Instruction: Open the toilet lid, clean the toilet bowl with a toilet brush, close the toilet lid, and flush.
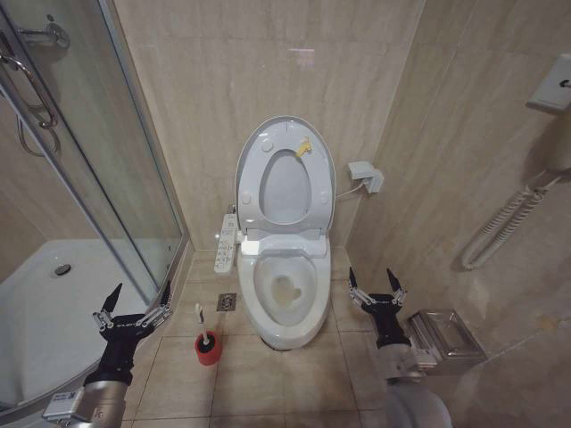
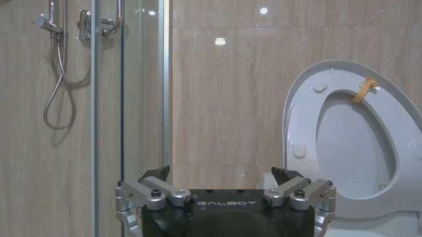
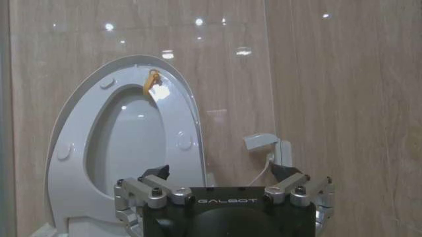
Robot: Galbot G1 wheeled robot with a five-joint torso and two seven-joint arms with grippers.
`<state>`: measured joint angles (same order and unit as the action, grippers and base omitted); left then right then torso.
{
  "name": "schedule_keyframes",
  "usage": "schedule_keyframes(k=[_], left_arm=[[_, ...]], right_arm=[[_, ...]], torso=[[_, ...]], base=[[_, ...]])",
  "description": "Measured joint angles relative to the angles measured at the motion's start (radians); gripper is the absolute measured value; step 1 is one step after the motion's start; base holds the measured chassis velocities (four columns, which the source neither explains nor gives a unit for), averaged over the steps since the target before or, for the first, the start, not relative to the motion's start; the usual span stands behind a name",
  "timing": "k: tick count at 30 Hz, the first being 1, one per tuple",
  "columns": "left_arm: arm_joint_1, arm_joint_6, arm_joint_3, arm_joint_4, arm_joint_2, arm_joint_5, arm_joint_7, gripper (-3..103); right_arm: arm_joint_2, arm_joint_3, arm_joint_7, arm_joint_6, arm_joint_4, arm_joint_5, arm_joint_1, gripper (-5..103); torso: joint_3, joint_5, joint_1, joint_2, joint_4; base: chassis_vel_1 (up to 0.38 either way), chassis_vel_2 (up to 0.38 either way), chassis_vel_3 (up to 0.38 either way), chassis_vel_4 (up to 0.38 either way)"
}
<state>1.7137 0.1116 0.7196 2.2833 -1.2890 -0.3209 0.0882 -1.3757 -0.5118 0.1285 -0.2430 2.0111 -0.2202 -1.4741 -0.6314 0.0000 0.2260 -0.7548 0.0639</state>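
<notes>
tiled bathroom floor: toilet lid (image 1: 252,147) raised over toilet bowl (image 1: 285,290). light, stiff toilet brush (image 1: 202,323) stands in holder; grasp its handle. left gripper (image 1: 134,308) and right gripper (image 1: 376,287) wide, empty.

Both arms reach forward and low, left gripper (image 1: 134,306) and right gripper (image 1: 376,288) with jaws spread apart.

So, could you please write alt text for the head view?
A toilet stands against a tiled wall, its toilet lid raised and toilet bowl exposed. The toilet brush sits in a red holder on the floor, between the open left gripper and right gripper.
</notes>
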Motion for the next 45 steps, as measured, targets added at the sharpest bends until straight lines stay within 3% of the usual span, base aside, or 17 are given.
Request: schedule_keyframes(k=[45], left_arm=[[0.000, 0.000, 0.000, 0.000, 0.000, 0.000, 0.000, 100]], right_arm=[[0.000, 0.000, 0.000, 0.000, -0.002, -0.001, 0.001, 100]], torso=[[0.000, 0.0000, 0.000, 0.000, 0.0000]], base=[[0.000, 0.000, 0.000, 0.000]])
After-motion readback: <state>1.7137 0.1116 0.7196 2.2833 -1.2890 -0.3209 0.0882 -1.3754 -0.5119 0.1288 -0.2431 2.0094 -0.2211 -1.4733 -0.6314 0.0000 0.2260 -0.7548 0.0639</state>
